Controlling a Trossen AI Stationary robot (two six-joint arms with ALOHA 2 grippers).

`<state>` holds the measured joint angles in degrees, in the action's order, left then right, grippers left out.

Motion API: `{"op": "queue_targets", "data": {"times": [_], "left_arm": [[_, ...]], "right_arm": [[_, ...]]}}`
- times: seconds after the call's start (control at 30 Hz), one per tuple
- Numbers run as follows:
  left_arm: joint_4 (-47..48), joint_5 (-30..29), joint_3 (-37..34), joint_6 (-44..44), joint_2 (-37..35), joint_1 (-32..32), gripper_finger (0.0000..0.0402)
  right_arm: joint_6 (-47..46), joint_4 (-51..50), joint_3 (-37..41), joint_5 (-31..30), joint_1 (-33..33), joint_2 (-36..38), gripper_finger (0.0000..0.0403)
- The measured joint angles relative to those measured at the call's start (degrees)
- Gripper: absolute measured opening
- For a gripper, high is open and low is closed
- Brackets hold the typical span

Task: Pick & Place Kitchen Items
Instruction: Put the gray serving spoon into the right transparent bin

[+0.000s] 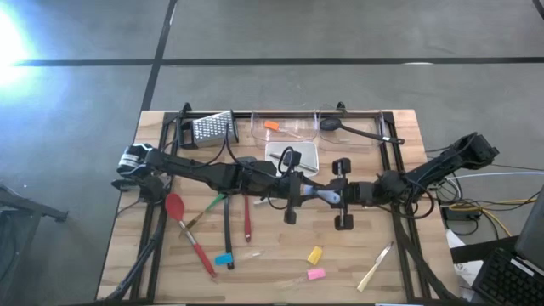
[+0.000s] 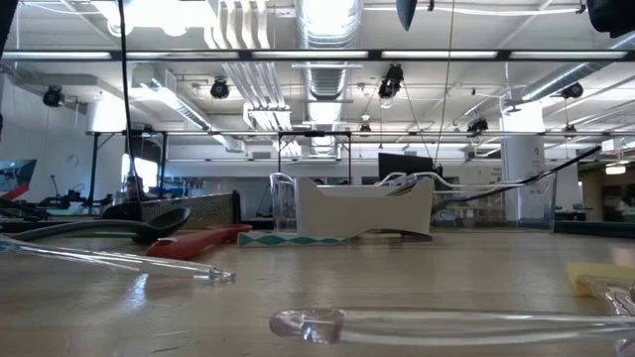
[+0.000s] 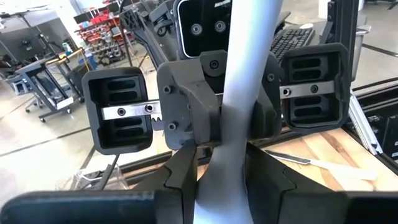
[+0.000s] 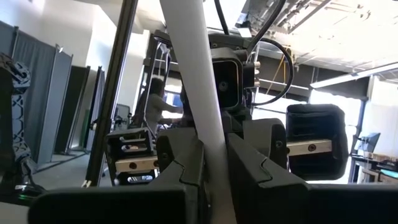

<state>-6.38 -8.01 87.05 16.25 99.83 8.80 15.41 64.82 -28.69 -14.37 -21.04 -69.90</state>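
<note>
Above the middle of the table, a long pale grey utensil [image 1: 318, 195] spans level between my two grippers. My left gripper [image 1: 295, 196] and my right gripper [image 1: 338, 195] face each other, each shut on its handle. Which end is which does not show. On the wood to the left lie a red spatula [image 1: 177, 208], a black utensil [image 1: 228, 231], a red-handled one [image 1: 247, 219] and a blue piece [image 1: 223, 259]. Nearer the front lie a yellow piece [image 1: 314, 254], a pink piece [image 1: 315, 274] and a knife with a pale handle. My left gripper pinches the grey handle [image 3: 221, 186] between its two fingers, coming level from the table's left. The fingers lie along the handle, which runs straight on into the other gripper. The utensil is lifted clear of the table. My right gripper pinches the same grey handle [image 4: 212, 177] between its two fingers, coming from the table's right with the fingers tipped slightly up. The handle runs on out of its fingers toward the left gripper. No part rests on the table.
At the back stand a steel grater [image 1: 212, 127], a clear bin [image 1: 285, 129] with an orange piece [image 1: 272, 127], a second bin with a black spoon [image 1: 342, 126], and a white square tray [image 1: 306, 157]. A clear utensil [image 2: 437, 322] lies near the front edge.
</note>
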Motion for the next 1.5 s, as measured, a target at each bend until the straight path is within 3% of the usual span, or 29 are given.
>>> {"op": "queue_targets", "data": {"times": [0.1,0.27,0.43,0.7,0.9,1.07,1.23,1.5], "left_arm": [[-0.2,0.0,0.0,0.2,0.0,0.0,0.0103],[-0.7,0.5,0.2,2.9,0.0,-0.1,0.0083],[0.9,1.3,0.2,3.2,0.4,-0.1,0.0044],[3.3,0.6,0.9,2.3,0.2,0.0,0.0044],[13.1,-2.0,2.3,2.5,-0.3,-0.1,0.0044],[24.6,-2.6,5.3,2.1,-0.6,-0.1,0.0044],[37.3,-2.9,8.4,1.8,-0.6,-0.3,0.0044],[49.9,-2.5,12.5,1.6,-0.6,-1.9,0.0044]], "right_arm": [[-1.0,0.0,0.0,0.2,0.0,0.4,0.0040],[-6.1,0.1,-0.5,1.4,-0.1,1.2,0.0101],[-5.2,0.1,-1.6,2.5,-0.1,1.4,0.0133],[-2.1,-0.4,-3.4,5.4,-0.1,1.6,0.0129],[0.0,-3.5,-4.7,7.5,-1.1,5.4,0.0116],[-3.2,-19.3,-7.3,7.4,-1.4,11.9,0.0113],[-10.7,-46.2,-15.1,7.1,-1.4,17.3,0.0118],[-21.5,-77.6,-29.8,6.0,-1.3,14.5,0.0107]]}}
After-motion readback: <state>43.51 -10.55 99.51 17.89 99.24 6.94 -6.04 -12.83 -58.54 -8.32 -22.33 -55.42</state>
